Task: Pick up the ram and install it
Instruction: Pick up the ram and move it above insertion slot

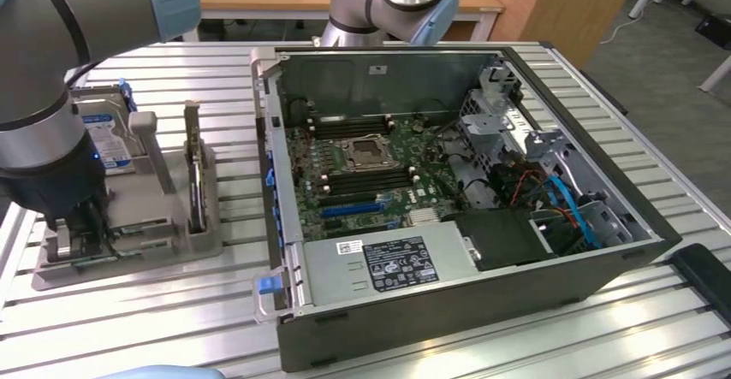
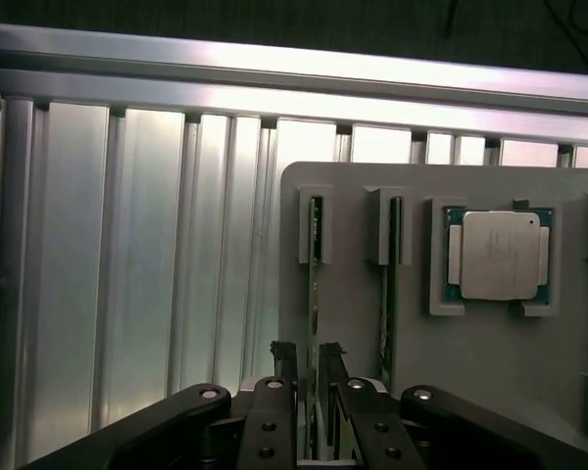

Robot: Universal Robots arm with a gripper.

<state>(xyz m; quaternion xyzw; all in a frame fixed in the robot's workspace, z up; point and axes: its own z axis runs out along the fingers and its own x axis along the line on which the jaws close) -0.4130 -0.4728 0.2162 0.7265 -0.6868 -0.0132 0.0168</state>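
While my gripper (image 2: 308, 357) hung over the grey holder (image 1: 171, 242) in the exterior view's lower left, my fingers (image 2: 284, 357) stood slightly open, straddling the ram (image 2: 315, 284) in its slot, not clamped.

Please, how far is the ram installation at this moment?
Done: the tool is down at the grey holder. In hand: its open jaws straddle one ram, standing in its slot, not lifted. Left: the lift and the seating on the motherboard.
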